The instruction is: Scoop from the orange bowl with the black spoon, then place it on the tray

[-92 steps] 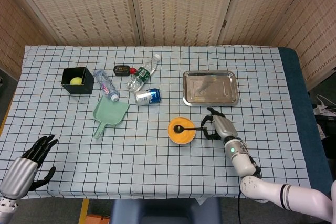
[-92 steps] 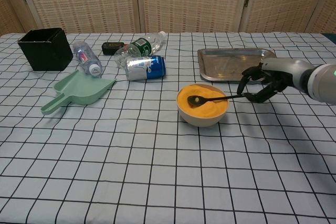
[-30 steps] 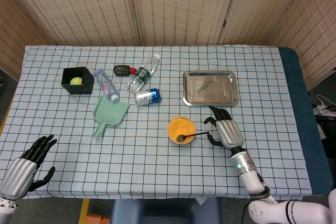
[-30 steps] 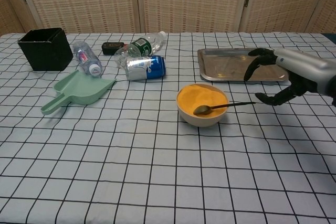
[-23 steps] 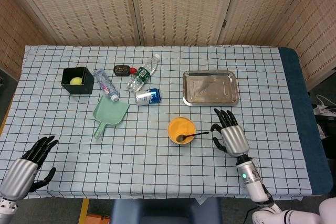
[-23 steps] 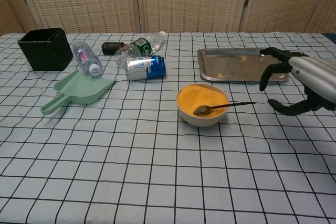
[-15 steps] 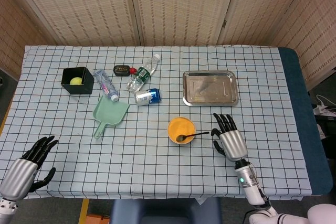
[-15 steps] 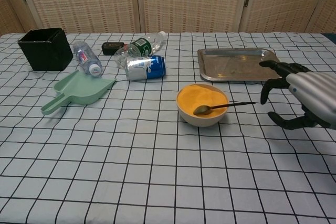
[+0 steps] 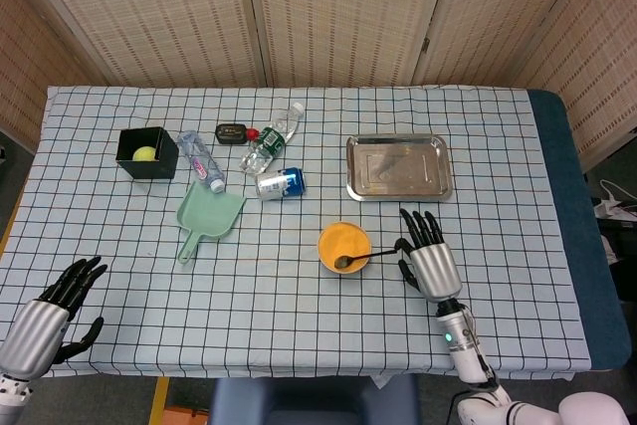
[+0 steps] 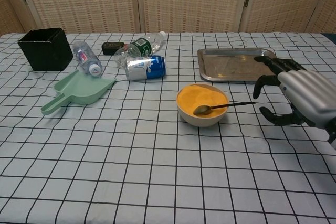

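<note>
Evidently let go: black spoon (image 10: 223, 106) propped across the orange bowl (image 10: 202, 105) rim, handle toward the right hand (image 10: 299, 96), empty and spread just beside it; tray (image 10: 236, 64) bare behind; left hand (image 9: 55, 311) open at the desk (image 9: 299, 325) edge.

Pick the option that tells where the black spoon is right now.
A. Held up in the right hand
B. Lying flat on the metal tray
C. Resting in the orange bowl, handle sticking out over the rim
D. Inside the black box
C: the spoon lies with its scoop in the bowl, handle over the rim towards the right hand, whose spread fingers do not touch it.
</note>
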